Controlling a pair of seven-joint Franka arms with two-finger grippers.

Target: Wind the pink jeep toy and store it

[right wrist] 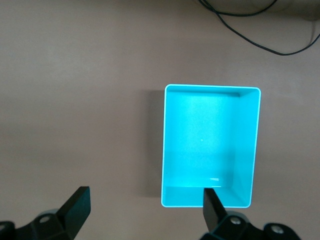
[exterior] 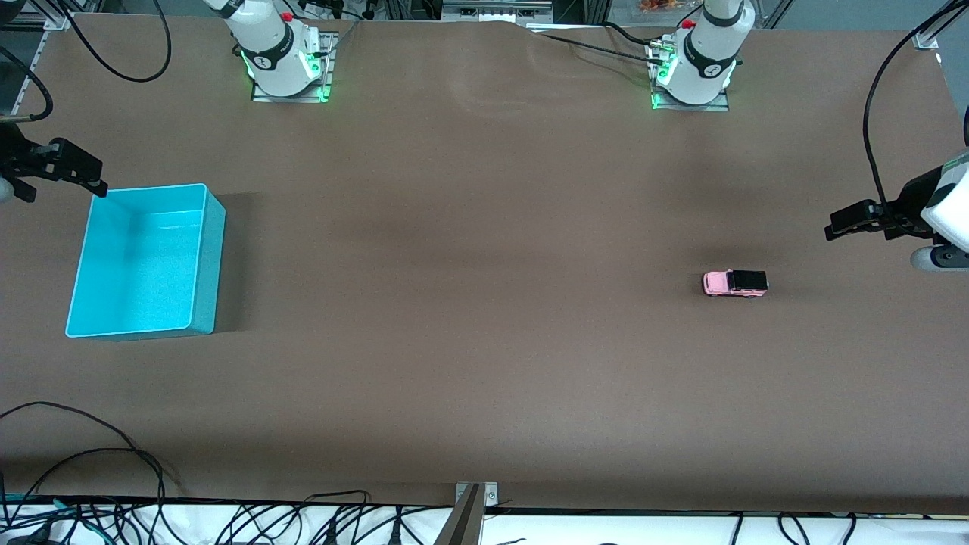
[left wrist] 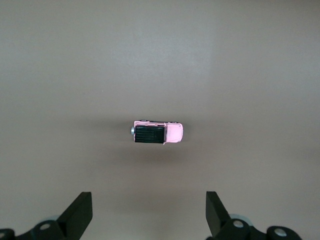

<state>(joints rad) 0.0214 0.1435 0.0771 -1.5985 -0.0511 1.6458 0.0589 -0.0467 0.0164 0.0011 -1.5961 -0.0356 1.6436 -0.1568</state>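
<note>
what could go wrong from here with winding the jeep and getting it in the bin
The pink jeep toy is tiny and on wheels, so the open left gripper could nudge it away instead of pinching it. The turquoise bin sits at the right arm's end of the table, so a long carry or a handover risks a drop. The open right gripper hangs well above the bin and could bump it if lowered.
</note>
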